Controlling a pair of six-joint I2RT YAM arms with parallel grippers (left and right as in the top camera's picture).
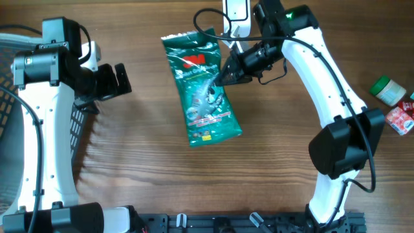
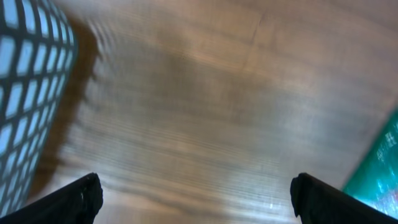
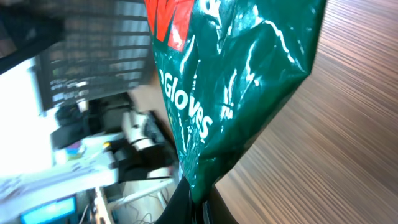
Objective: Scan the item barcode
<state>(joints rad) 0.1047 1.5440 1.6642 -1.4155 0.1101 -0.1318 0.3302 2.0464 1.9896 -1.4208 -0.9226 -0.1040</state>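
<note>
A green glossy packet of gloves [image 1: 202,87] with red and white print hangs lifted above the middle of the table, its printed face up in the overhead view. My right gripper [image 1: 222,77] is shut on the packet's right edge. In the right wrist view the packet [image 3: 230,81] fills the upper middle, and my right gripper [image 3: 198,202] pinches its lower corner between black fingers. My left gripper [image 1: 118,79] stands open to the packet's left, apart from it. The left wrist view shows my left gripper [image 2: 196,196] wide open over bare wood, with the packet's green corner [image 2: 379,174] at far right. No barcode scanner is in view.
A dark mesh basket [image 1: 13,103] stands at the left table edge, also visible as the basket [image 2: 25,74] in the left wrist view. A green-capped container [image 1: 387,89] and a red and white packet [image 1: 401,118] lie at the far right.
</note>
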